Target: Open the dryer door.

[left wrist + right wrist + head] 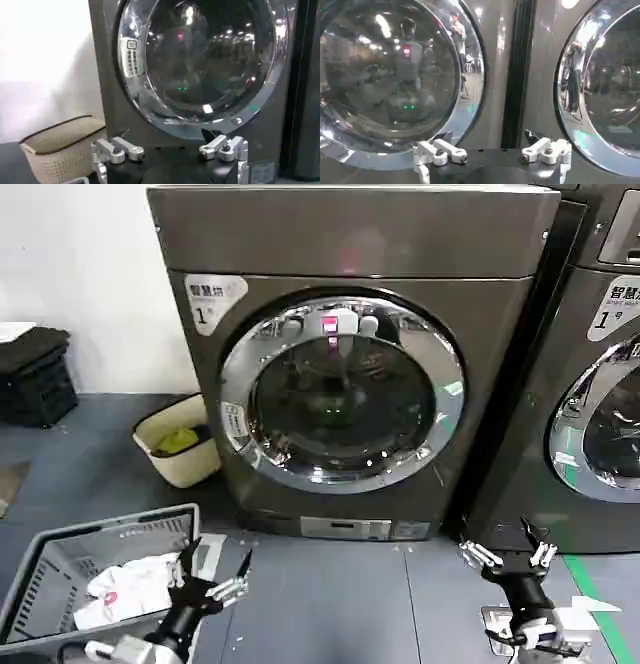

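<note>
Head view: left claw (213, 569) hangs low with fingers spread wide, above a grey basket (60, 559). Centre, the dryer door (342, 392) sits shut, chrome ring around dark glass, pink reflection at top. Right claw (507, 547) is wide too, empty.

White wall (90, 274) at rear left. Floor (330, 594) dark grey, with a green tape line (598, 609) at right. Black stacked crates (35, 379) stand against the wall, far left. Beige wicker basket (180, 446) sits on the floor, holding something yellow-green. Grey plastic laundry basket (70, 569) near left, white cloth (130, 584) inside. Neighbouring machine (600, 384) at right edge.
</note>
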Controlling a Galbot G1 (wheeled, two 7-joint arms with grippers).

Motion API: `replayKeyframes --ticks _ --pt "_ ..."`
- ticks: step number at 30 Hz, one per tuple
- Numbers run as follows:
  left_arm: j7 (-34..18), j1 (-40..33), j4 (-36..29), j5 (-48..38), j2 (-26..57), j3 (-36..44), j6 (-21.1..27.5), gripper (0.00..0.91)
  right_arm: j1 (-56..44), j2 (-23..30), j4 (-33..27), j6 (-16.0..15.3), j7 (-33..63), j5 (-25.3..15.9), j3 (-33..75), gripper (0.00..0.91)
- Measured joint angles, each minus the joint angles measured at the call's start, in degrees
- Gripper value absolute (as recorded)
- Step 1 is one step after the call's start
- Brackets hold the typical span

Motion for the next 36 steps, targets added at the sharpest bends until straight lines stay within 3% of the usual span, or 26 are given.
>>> replayKeyframes --ticks 3,10,13,23,30,36 --pt "0.0 0.0 0.0 0.0 0.0 0.0 0.0 0.907 1.1 -1.5 -0.3 -0.1 1.3 2.1 -0.8 0.907" --pt "0.2 0.3 -0.3 0.0 0.2 0.0 0.1 0.907 3.7 -7.9 -4.1 7.2 0.6 9.2 -2.5 0.907" --pt "0.3 0.5 -0.3 0.2 0.1 0.1 0.1 0.907 4.9 -11.3 -6.1 8.3 -0.1 12.7 -3.2 0.907" --pt "0.9 0.5 -0.4 1.2 -0.1 0.2 0.0 0.907 11.0 -21.7 -12.6 8.7 -4.4 23.9 -7.1 0.907" --pt "1.6 0.7 -0.3 1.5 -0.2 0.2 -0.4 0.907 16.1 -27.0 -17.0 9.0 -7.5 28.3 -10.6 0.907" --pt "2.0 0.6 -0.1 1.6 -0.2 0.1 -0.8 0.907 20.9 -30.3 -20.2 11.8 -10.3 30.1 -15.3 0.907"
